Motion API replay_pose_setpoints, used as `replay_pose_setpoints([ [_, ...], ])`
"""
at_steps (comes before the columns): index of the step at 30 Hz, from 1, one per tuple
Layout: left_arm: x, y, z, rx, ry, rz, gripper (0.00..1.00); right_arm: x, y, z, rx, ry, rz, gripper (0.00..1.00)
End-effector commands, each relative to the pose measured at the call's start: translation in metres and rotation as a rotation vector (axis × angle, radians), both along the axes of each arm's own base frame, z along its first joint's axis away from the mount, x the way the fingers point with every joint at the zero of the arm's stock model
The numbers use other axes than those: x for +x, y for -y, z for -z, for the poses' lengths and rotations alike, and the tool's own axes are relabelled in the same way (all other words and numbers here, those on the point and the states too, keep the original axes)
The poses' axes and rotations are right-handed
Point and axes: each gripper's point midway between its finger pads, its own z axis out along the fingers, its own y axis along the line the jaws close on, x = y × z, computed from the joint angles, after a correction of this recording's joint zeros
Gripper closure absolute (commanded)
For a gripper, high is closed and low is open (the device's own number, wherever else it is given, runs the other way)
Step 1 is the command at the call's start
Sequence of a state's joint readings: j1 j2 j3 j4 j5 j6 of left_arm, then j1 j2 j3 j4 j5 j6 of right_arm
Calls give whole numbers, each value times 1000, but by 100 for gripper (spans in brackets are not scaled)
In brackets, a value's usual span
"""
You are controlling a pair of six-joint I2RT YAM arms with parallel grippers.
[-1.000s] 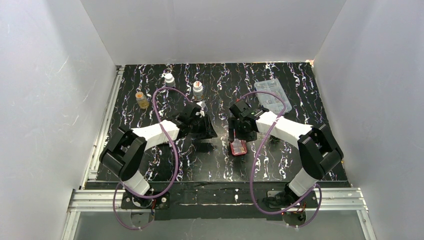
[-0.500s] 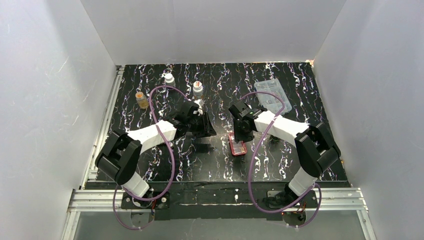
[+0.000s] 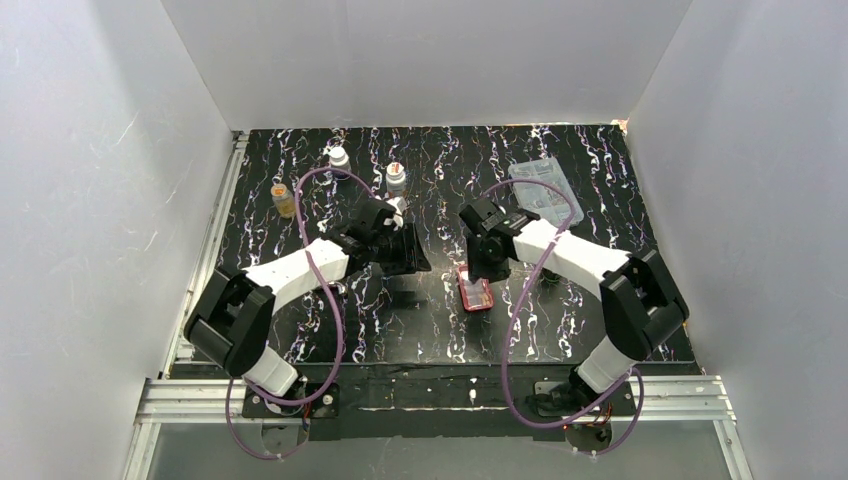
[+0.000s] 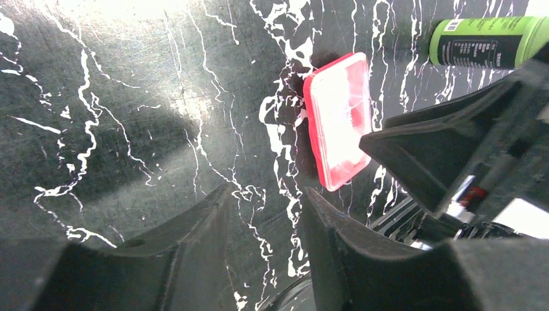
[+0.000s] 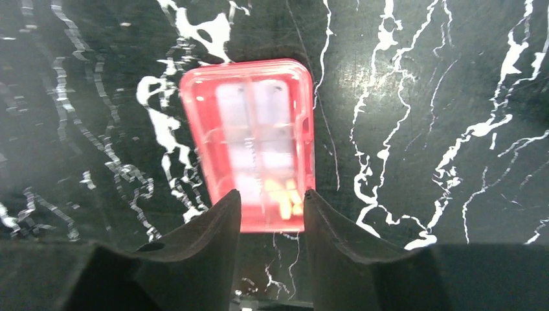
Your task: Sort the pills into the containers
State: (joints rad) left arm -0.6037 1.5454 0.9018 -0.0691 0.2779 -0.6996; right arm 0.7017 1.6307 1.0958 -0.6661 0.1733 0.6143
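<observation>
The small red pill case (image 3: 475, 293) lies flat on the black marbled table, with its whitish containers (image 5: 251, 110) showing. Yellow pills (image 5: 283, 197) lie in the compartment nearest my right gripper. My right gripper (image 5: 271, 201) hovers over that near end of the case (image 5: 249, 142), jaws part-way apart with nothing clamped between them. Whether its fingertips (image 5: 228, 206) touch the case I cannot tell. In the top view this gripper (image 3: 481, 264) stands just behind the case. My left gripper (image 4: 265, 197) is open over bare table, left of the case (image 4: 338, 120), and shows in the top view (image 3: 408, 252) too.
A green bottle (image 4: 485, 42) stands upright beyond the case. Three small bottles (image 3: 339, 158) (image 3: 397, 177) (image 3: 285, 200) stand at the back left. A clear plastic tray (image 3: 540, 187) sits at the back right. White walls enclose the table.
My right gripper's jaws have narrowed and it has stayed over the case. My left elbow has swung out a little to the left.
</observation>
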Motion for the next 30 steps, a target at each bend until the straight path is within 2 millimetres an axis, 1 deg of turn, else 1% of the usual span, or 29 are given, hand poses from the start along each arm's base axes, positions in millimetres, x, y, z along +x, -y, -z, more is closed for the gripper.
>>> replay_pose_setpoints([
  [1, 7, -1, -52, -12, 109, 51, 52, 20, -16, -74, 123, 146, -7, 49],
  [2, 8, -2, -62, -9, 129, 59, 48, 23, -18, -88, 147, 175, -9, 46],
  [4, 10, -6, -81, -2, 167, 67, 32, 28, -20, -114, 197, 233, -9, 39],
  [5, 10, -8, -90, 3, 179, 73, 11, 30, -20, -128, 221, 264, -10, 35],
  [6, 10, -9, -101, 4, 200, 82, 3, 32, -20, -141, 243, 294, -11, 31],
  [8, 12, -13, -127, 10, 247, 88, 2, 33, -18, -169, 282, 356, -11, 21],
  [10, 12, -21, -147, 34, 279, 65, 2, 32, -15, -195, 326, 412, -12, 13],
  [12, 15, -40, -160, 106, 301, 4, 2, 28, -11, -221, 374, 472, -12, 4],
  [13, 15, -51, -166, 146, 303, -36, 2, 25, -9, -232, 395, 498, -13, 2],
  [15, 15, -71, -175, 232, 322, -83, 2, 19, -3, -252, 435, 552, -11, 2],
  [16, 12, -82, -179, 272, 337, -89, 2, 15, 0, -263, 460, 581, -11, 2],
  [18, 9, -98, -191, 314, 400, -104, 2, 9, 5, -279, 498, 630, -9, 2],
  [22, 1, -116, -210, 315, 519, -127, 2, 1, 13, -298, 562, 715, -6, 2],
  [24, -1, -121, -216, 312, 553, -147, 2, -2, 15, -302, 575, 732, -7, 2],
  [30, -2, -128, -220, 321, 565, -180, 2, -4, 15, -305, 587, 741, -15, 2],
])
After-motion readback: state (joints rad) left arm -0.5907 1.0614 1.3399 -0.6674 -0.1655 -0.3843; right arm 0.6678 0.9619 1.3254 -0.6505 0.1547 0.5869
